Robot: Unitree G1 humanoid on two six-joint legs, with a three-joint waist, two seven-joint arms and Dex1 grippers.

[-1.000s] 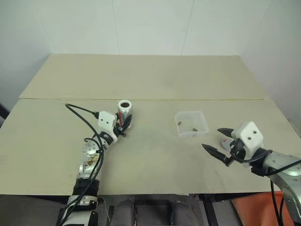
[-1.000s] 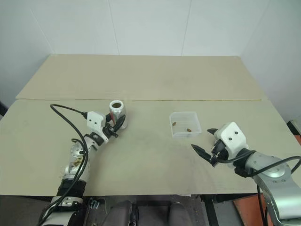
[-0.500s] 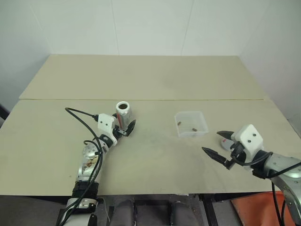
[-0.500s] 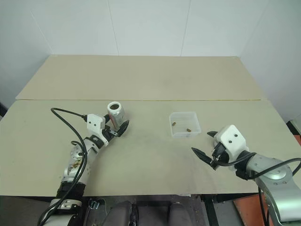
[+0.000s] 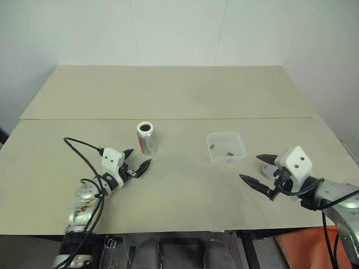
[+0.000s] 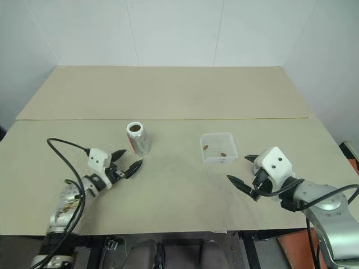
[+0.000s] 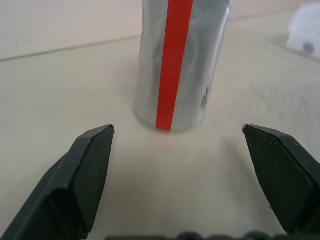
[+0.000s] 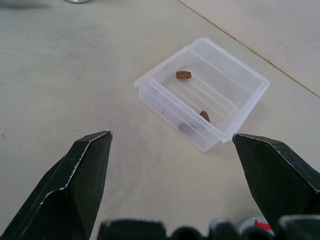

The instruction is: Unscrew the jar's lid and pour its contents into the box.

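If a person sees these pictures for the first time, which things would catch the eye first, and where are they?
Probably first the jar, silvery with a red stripe, standing upright and open on the table, just ahead of the open left tool. Next, the clear box to its right, holding a few small brown pieces. The open right tool hovers near the box, with the grey lid lying beside it.

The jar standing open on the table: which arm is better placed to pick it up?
Left. The left gripper is open just short of the jar and points straight at it. The right gripper hangs beyond the box, much farther off.
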